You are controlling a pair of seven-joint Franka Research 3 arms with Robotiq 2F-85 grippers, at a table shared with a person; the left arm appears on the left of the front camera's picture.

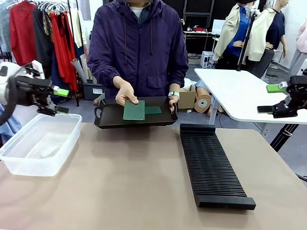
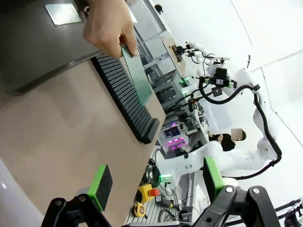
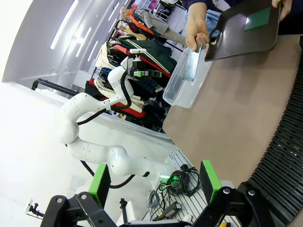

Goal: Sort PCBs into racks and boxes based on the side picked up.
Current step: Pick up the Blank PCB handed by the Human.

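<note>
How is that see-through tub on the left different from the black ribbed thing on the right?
The clear tub is see-through; the black rack is opaque. The tub is a deep open container with smooth walls; the rack is low and long, topped with many narrow slots. The tub sits at the robot's left, the rack right of middle. Both rest on the table, and both look empty.

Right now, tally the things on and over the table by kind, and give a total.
Thin flat green circuit boards: 2
Wide black plastic tray: 1
Long black slotted rack: 1
Clear rectangular plastic tub: 1
Total: 5
</note>
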